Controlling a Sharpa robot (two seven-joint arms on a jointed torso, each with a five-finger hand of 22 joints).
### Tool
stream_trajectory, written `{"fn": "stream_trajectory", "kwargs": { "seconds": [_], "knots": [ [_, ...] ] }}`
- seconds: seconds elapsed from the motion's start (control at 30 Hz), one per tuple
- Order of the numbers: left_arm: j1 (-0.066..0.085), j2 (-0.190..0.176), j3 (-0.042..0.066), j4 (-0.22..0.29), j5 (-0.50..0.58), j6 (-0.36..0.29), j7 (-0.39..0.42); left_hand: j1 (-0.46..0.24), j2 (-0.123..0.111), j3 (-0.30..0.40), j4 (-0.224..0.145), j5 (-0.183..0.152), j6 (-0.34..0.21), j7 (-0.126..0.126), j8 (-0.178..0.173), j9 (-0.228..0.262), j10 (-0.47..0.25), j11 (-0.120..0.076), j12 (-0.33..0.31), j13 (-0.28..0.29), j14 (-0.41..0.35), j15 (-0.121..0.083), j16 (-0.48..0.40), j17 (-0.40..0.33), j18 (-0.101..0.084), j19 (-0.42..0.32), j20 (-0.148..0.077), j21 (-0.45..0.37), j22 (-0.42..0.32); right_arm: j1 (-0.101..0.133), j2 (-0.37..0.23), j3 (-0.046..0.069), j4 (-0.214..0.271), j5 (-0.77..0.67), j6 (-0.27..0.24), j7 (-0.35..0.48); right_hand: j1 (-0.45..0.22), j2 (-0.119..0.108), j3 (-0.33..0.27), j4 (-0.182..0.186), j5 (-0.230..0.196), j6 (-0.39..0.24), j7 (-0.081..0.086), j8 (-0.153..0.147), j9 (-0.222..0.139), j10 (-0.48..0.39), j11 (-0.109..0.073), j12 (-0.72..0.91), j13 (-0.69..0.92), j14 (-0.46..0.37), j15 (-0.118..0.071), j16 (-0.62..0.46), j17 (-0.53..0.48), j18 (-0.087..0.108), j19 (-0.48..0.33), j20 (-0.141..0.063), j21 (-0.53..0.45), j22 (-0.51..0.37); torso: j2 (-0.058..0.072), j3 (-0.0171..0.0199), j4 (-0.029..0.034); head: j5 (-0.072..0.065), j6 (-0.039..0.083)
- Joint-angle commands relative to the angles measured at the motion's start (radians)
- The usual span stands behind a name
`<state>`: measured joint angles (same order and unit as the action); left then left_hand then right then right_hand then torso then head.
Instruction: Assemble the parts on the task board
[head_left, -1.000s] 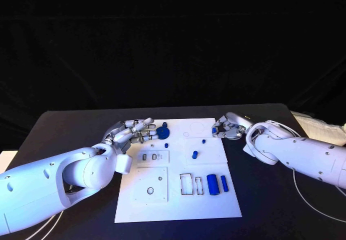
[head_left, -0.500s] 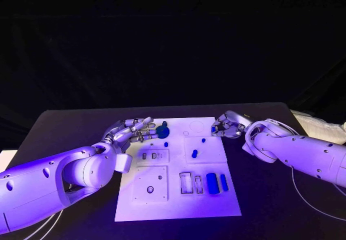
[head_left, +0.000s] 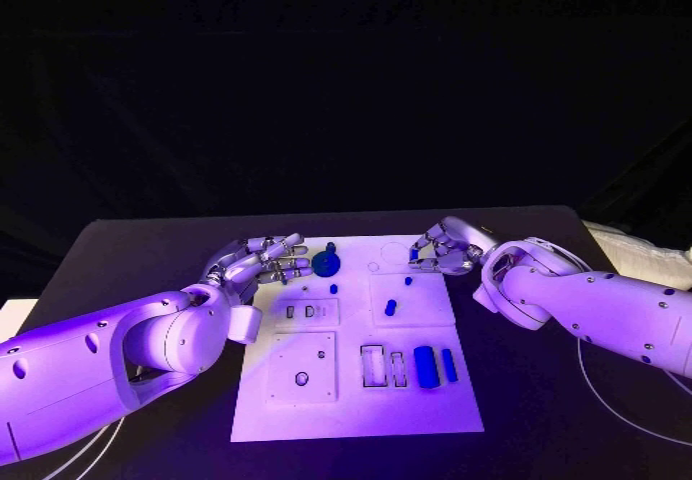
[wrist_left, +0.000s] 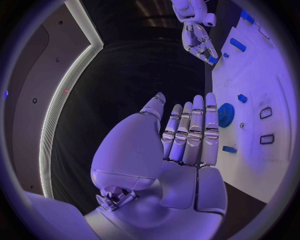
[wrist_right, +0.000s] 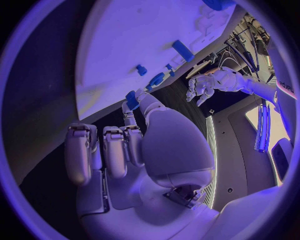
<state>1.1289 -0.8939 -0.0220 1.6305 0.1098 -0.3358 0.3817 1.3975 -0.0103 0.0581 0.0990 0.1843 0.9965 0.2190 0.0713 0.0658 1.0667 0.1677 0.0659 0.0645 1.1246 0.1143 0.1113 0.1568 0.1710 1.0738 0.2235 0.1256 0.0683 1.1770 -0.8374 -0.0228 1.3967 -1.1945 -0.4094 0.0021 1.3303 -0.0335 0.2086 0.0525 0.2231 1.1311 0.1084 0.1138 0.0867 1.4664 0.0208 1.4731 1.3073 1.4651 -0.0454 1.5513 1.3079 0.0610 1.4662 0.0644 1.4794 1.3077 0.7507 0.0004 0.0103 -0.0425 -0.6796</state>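
The white board (head_left: 355, 340) lies in the middle of the black tabletop (head_left: 130, 255), lower centre of the head view. The left hand (head_left: 264, 262) sits at the board's upper left corner, fingers (wrist_left: 195, 125) straight and slightly apart, holding nothing. Just beside its fingertips a round blue gear (head_left: 326, 265) rests on the board; the left wrist view shows the gear (wrist_left: 225, 114) close to the fingertips but apart from them.

The right hand (head_left: 440, 252) is at the board's upper right edge, fingers curled in. The right wrist view shows a small blue part (wrist_right: 132, 99) pinched at its fingertips, above the board's edge.

Lower on the board, a blue cylinder (head_left: 426, 367) and a thin blue bar (head_left: 449, 366) lie side by side at the lower right, next to two empty rectangular slots (head_left: 382, 367). A short blue peg (head_left: 389, 308) lies near the board's centre.
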Motion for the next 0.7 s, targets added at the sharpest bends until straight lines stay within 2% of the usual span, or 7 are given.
{"fn": "stream_trajectory", "kwargs": {
  "seconds": [0.03, 0.17, 0.4, 0.43, 0.47, 0.6, 0.7],
  "knots": [
    [0.0, 0.0, 0.001, -0.014, -0.008, 0.019, 0.014, 0.003, 0.008, -0.002, -0.007, -0.004, -0.004, 0.003, -0.004, 0.0, -0.007, 0.001, -0.002, 0.001, 0.002, 0.006, -0.007, 0.001, 0.011, 0.009, 0.002, -0.005, -0.001, 0.008, 0.007, 0.001, 0.044, -0.037, -0.023, -0.088, 0.006, 0.01, 0.013, -0.007, 0.009, 0.021, -0.015, 0.001, 0.0, 0.056, -0.007, 0.0, 0.204, 0.097, -0.007, 0.002, 0.22, -0.017, 0.004, -0.007, 0.007, 0.053, -0.003, -0.0026, 0.0048, 0.003, 0.0],
    [0.0, -0.004, 0.001, -0.028, -0.009, 0.018, 0.019, 0.005, 0.009, -0.001, -0.009, -0.003, -0.004, 0.002, -0.004, 0.0, -0.007, 0.001, -0.002, 0.001, 0.002, 0.006, -0.007, 0.002, 0.011, 0.009, 0.002, -0.006, -0.001, 0.012, 0.03, 0.001, 0.084, -0.109, -0.013, -0.136, 0.008, 0.012, 0.015, -0.008, 0.009, 0.021, -0.015, 0.0, 0.0, 0.054, -0.007, -0.004, 0.202, 0.096, -0.008, 0.002, 0.217, -0.017, 0.004, -0.007, 0.007, 0.053, -0.006, -0.0054, 0.0091, 0.01, -0.005],
    [0.001, -0.008, 0.001, -0.037, -0.009, 0.018, 0.025, 0.006, 0.01, 0.0, -0.01, -0.003, -0.003, 0.002, -0.004, 0.0, -0.007, 0.0, -0.002, 0.001, 0.002, 0.005, -0.008, 0.002, 0.012, 0.009, 0.001, -0.006, -0.001, 0.0, 0.108, -0.001, 0.143, -0.237, -0.007, -0.212, 0.005, 0.015, 0.019, -0.009, 0.002, 0.019, -0.014, -0.002, -0.001, 0.049, -0.007, -0.014, 0.196, 0.095, -0.008, -0.001, 0.21, -0.017, 0.004, -0.009, 0.006, 0.053, -0.008, -0.0145, 0.021, 0.034, -0.028],
    [0.001, -0.008, 0.001, -0.038, -0.009, 0.018, 0.026, 0.006, 0.01, 0.0, -0.01, -0.003, -0.003, 0.002, -0.004, 0.0, -0.007, 0.0, -0.002, 0.001, 0.002, 0.005, -0.008, 0.002, 0.012, 0.009, 0.001, -0.006, -0.001, -0.003, 0.119, -0.002, 0.147, -0.253, -0.006, -0.22, 0.005, 0.015, 0.019, -0.009, 0.002, 0.019, -0.014, -0.002, -0.001, 0.049, -0.007, -0.014, 0.195, 0.095, -0.008, -0.001, 0.21, -0.017, 0.004, -0.009, 0.006, 0.052, -0.009, -0.0156, 0.0208, 0.038, -0.03],
    [0.001, -0.009, 0.001, -0.039, -0.009, 0.018, 0.026, 0.006, 0.01, 0.0, -0.01, -0.003, -0.003, 0.002, -0.004, 0.0, -0.007, 0.0, -0.002, 0.001, 0.002, 0.005, -0.008, 0.002, 0.012, 0.009, 0.001, -0.006, -0.001, -0.006, 0.131, -0.003, 0.15, -0.268, -0.005, -0.227, 0.005, 0.015, 0.019, -0.009, 0.002, 0.019, -0.014, -0.002, -0.001, 0.049, -0.007, -0.015, 0.195, 0.095, -0.008, -0.001, 0.21, -0.017, 0.004, -0.009, 0.006, 0.052, -0.009, -0.0148, 0.0198, 0.043, -0.032],
    [0.001, -0.01, 0.001, -0.042, -0.009, 0.016, 0.029, 0.008, 0.012, 0.001, -0.012, -0.003, -0.003, 0.001, -0.004, 0.0, -0.006, 0.0, -0.002, 0.001, 0.003, 0.005, -0.008, 0.003, 0.012, 0.01, 0.001, -0.007, -0.001, -0.019, 0.175, -0.007, 0.15, -0.319, 0.002, -0.247, 0.005, 0.016, 0.021, -0.009, 0.002, 0.018, -0.014, -0.003, -0.001, 0.048, -0.007, -0.017, 0.194, 0.094, -0.008, -0.003, 0.207, -0.016, 0.004, -0.009, 0.006, 0.052, -0.007, -0.0177, 0.0231, 0.049, -0.038],
    [0.001, -0.012, 0.001, -0.042, -0.009, 0.015, 0.03, 0.008, 0.012, 0.001, -0.012, -0.003, -0.003, 0.001, -0.004, 0.0, -0.006, 0.0, -0.002, 0.001, 0.003, 0.005, -0.008, 0.003, 0.012, 0.01, 0.001, -0.007, -0.001, -0.033, 0.203, -0.011, 0.141, -0.344, 0.009, -0.259, 0.005, 0.016, 0.021, -0.009, 0.002, 0.018, -0.014, -0.003, -0.001, 0.048, -0.007, -0.017, 0.194, 0.094, -0.008, -0.003, 0.207, -0.016, 0.004, -0.009, 0.006, 0.052, -0.007, -0.0177, 0.0215, 0.056, -0.042]
  ]
}}
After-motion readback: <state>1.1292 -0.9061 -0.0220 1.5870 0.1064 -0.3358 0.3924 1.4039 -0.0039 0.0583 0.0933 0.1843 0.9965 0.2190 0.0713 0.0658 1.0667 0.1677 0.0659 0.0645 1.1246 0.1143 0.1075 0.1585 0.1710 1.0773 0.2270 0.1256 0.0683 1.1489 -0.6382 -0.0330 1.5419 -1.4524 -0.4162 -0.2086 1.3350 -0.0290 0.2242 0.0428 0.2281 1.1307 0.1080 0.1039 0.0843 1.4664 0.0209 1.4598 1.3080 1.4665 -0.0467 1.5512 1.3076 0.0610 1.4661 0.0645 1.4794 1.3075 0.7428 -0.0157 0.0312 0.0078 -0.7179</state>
